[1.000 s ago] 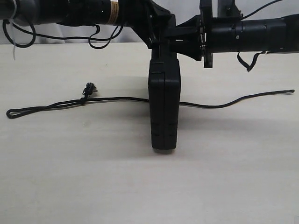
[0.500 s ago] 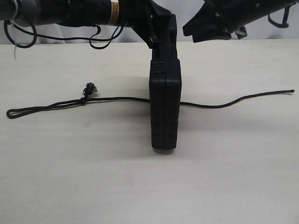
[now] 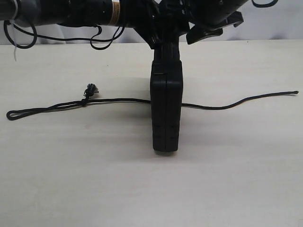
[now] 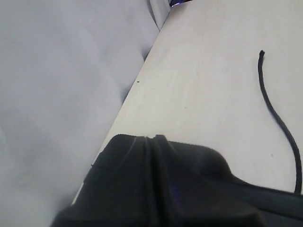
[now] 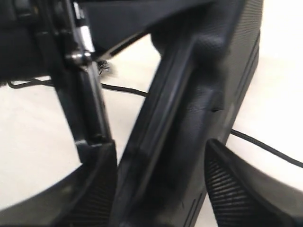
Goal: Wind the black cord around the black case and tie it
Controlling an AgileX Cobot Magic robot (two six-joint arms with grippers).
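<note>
The black case (image 3: 166, 109) stands on its narrow edge mid-table. My left gripper (image 3: 163, 35) is shut on its top; in the left wrist view the black case (image 4: 156, 189) hides the jaws. The black cord (image 3: 118, 100) lies across the table and passes the case at its base. Its looped end (image 3: 12, 115) and frayed knot (image 3: 90, 90) are on the left, its free end (image 3: 296, 91) on the right. My right gripper (image 3: 206, 26) is open at the case's top. In the right wrist view its fingers (image 5: 241, 189) stand either side of the black case (image 5: 213, 71).
The pale table (image 3: 142, 189) stretches out in front of the case. Both black arms and their cables (image 3: 99, 40) hang along the far edge. A grey-white backdrop (image 4: 57, 94) stands behind the table. The black cord's free end (image 4: 261, 54) also shows in the left wrist view.
My right gripper has drawn back from the case's right side, risen, and swung left over the case's top. The case, the cord and my left gripper have not moved.
</note>
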